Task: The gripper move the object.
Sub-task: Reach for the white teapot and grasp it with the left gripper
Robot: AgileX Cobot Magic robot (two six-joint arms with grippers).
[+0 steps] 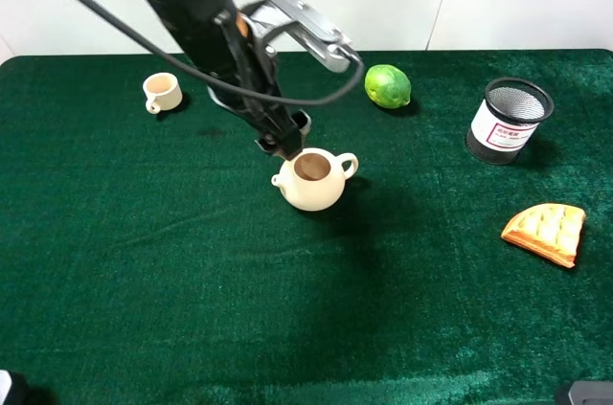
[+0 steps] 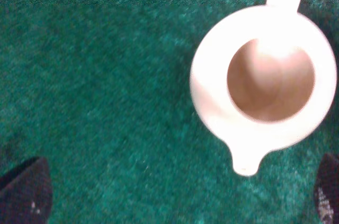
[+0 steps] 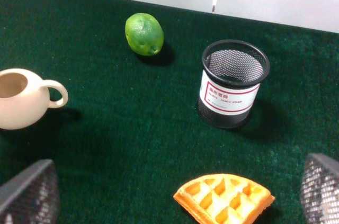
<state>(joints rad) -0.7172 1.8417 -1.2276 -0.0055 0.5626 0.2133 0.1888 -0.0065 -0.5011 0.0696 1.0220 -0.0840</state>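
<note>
Green cloth covers the table (image 1: 115, 261), and the cream teapot (image 1: 311, 183) sits near the middle of it, upright, with no lid. The left gripper (image 1: 284, 140) hangs just behind the teapot, very close to its rim. I cannot tell if it touches. Its jaws are spread wide and hold nothing, I think so they can fit around the round pot. The pot is not between them yet, so the arm likely has to slide over a bit first. The right gripper (image 3: 175, 195) sits off to the side, jaws wide and holding nothing. A lime (image 1: 387, 86) and a small cup (image 1: 163, 92) sit well apart.
</note>
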